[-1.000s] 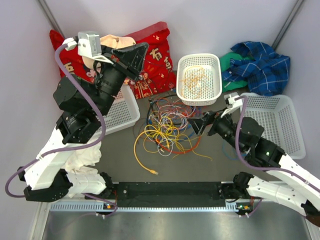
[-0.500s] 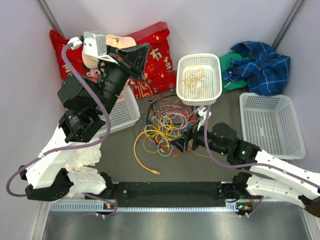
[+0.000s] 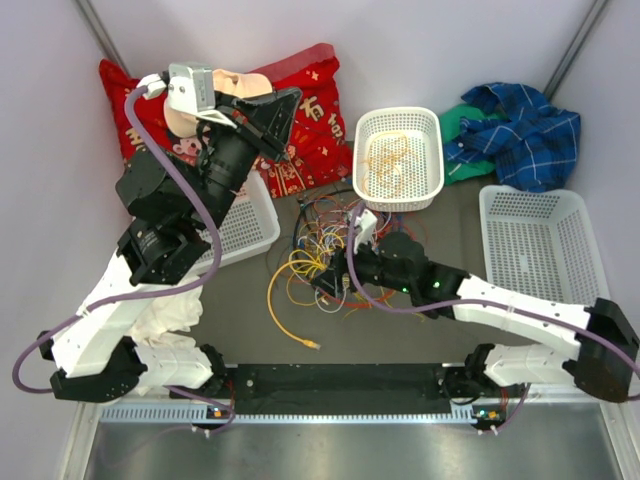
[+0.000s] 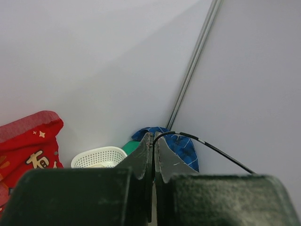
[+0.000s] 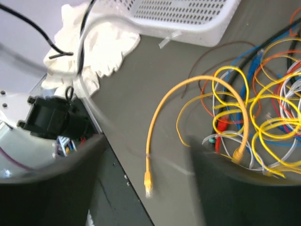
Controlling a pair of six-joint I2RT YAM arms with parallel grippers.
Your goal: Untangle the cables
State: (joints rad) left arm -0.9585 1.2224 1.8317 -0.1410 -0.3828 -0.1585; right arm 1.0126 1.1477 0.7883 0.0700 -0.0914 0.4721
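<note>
Yellow and loose, one single cable (image 3: 283,322) lies nearest on the grey table (image 3: 235,310), its small plug toward the arm bases. It curves back into the cables (image 3: 325,245), a tangle of many colours at the middle of the table. The right gripper (image 3: 328,286) is well above the near-left edge of this tangle. Its jaws are wide apart, with a thin pale cable between them. Farther back, the left gripper (image 3: 287,112) stands high above a red cushion (image 3: 315,140). Its jaws are pressed together on a thin black cable (image 4: 207,143), which runs off to one side.
</note>
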